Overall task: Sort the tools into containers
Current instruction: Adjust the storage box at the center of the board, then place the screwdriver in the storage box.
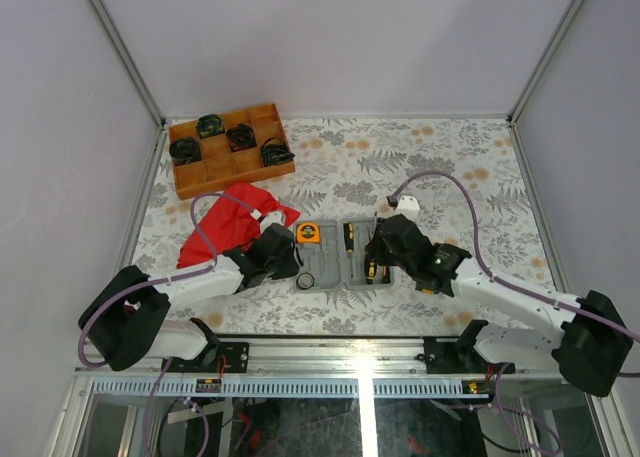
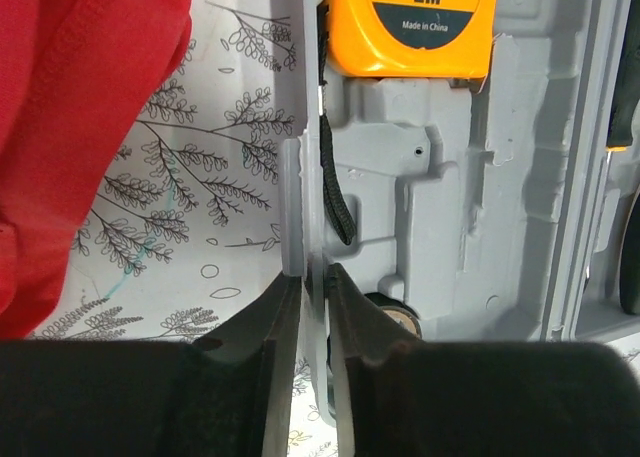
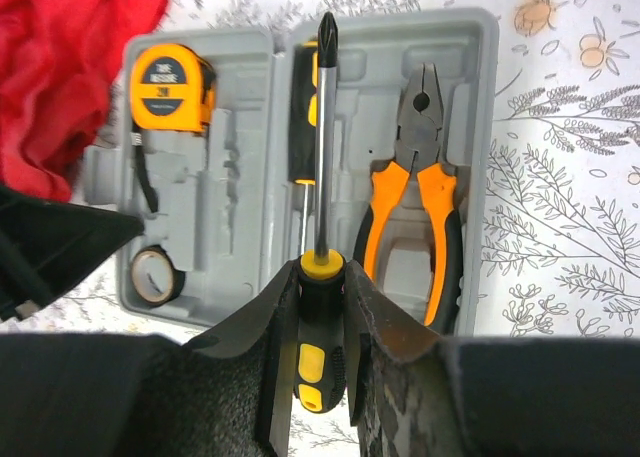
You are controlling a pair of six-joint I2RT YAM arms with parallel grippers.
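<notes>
Grey plastic marks the open tool case [image 1: 330, 269], which lies flat on the leaf-patterned table [image 1: 450, 177] between the two arms in the overhead view. The left gripper [image 1: 288, 257] sits at the case's left edge, and the right gripper [image 1: 380, 249] hangs over its right half. An orange tape measure [image 1: 308, 233] lies in the left half. A red cloth [image 1: 235, 222] is just left of the case. A wooden tray [image 1: 230, 180] holding black coiled bundles [image 1: 210, 125] stands well apart at the far left.

From the left wrist, the fingers [image 2: 265, 347] are pinched nearly together on the case's upright left rim. The tape measure lies beyond them, and a roll of tape [image 2: 395, 317] sits in the case just beside the right finger.

From the right wrist, the jaws are clamped on the black-and-yellow handle of a screwdriver [image 3: 320, 317], whose shaft points away over the middle of the case. Orange-and-black pliers [image 3: 425, 177] lie in the right half. A second screwdriver [image 3: 303, 127] rests in a recess near the hinge.
</notes>
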